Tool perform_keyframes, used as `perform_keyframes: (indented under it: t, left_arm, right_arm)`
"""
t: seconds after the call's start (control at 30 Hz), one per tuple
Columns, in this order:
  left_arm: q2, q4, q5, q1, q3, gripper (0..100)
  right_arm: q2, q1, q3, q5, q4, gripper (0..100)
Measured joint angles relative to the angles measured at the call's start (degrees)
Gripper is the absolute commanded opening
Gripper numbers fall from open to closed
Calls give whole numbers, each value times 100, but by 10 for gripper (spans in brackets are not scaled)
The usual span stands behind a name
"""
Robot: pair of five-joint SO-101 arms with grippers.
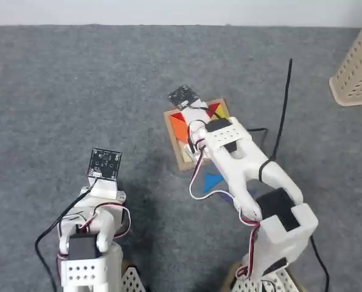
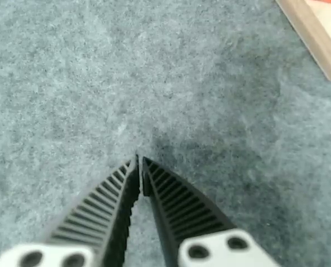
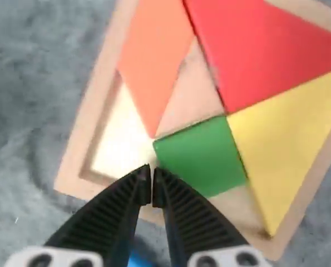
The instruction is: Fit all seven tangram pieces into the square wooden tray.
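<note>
The square wooden tray (image 1: 184, 159) lies on the grey carpet at centre right. In the right wrist view the tray (image 3: 93, 105) holds an orange piece (image 3: 154, 55), a red triangle (image 3: 265, 50), a yellow triangle (image 3: 282, 144) and a green square (image 3: 201, 156). My right gripper (image 3: 152, 169) is shut, empty, just over the tray's near part beside the green square. A blue piece (image 1: 212, 180) lies on the carpet under the right arm, with another bluish piece (image 1: 226, 196) in front of it. My left gripper (image 2: 139, 162) is shut, empty, over bare carpet, left of the tray's corner (image 2: 315, 30).
A perforated beige basket (image 1: 357, 67) stands at the far right edge. A black cable (image 1: 282, 115) runs along the carpet right of the tray. Bare carpet stretches across the left and back.
</note>
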Motion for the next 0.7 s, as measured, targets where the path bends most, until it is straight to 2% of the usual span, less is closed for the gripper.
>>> perform_keyframes:
  t: [0.27, 0.53, 0.7]
  left_arm:
    - [0, 0, 0, -9, 0, 12]
    - [0, 0, 0, 0, 0, 12]
    - [0, 0, 0, 0, 0, 12]
  right_arm:
    - [-149, 26, 0, 0, 26, 7]
    - [-1292, 229, 185, -220, 308, 7]
    - [-1873, 273, 229, -167, 1257, 9]
